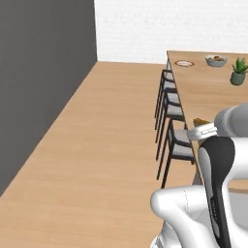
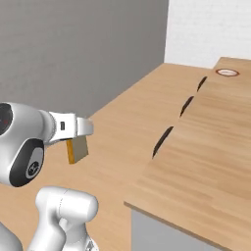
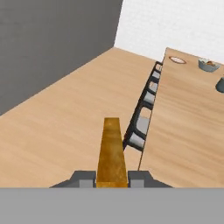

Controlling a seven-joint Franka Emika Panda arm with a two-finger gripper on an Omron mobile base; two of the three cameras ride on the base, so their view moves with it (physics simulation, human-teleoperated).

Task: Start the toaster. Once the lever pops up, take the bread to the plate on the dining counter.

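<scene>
Bread (image 3: pixel 111 151): thin golden-brown slice, seen edge-on at bottom centre of the hand view, rising between the two dark fingertips (image 3: pixel 83 178). Clamped by the pincer (image 3: pixel 111 179), jaws narrow, pressed on the slice's two flat faces. In the right base view, at left of centre, hanging below the pincer (image 2: pixel 78 139) as a small tan square (image 2: pixel 78 149), over bare wooden floor. In the left base view, only a sliver of crust (image 1: pixel 201 121) at right of centre, beside the white wrist.

Plate (image 1: pixel 184 63): small, round, red-rimmed, far up at the top right of the left base view, on the dining counter (image 1: pixel 208 92), close to its far corner; also at the upper right of the hand view (image 3: pixel 177 60) and the top right of the right base view (image 2: pixel 227 72). Well apart from the bread.

To the right of it on the counter: a fruit bowl (image 1: pixel 216 60) and a potted plant (image 1: pixel 238 72). Along the counter's edge, a row of dark chairs (image 1: pixel 173 114).

Risks, as judged: long carry ahead, so possible slip of the slice from a grip on its upper edge alone; possible clip of a chair back or the counter edge if carried low; possible miss of the small plate if released too early.
</scene>
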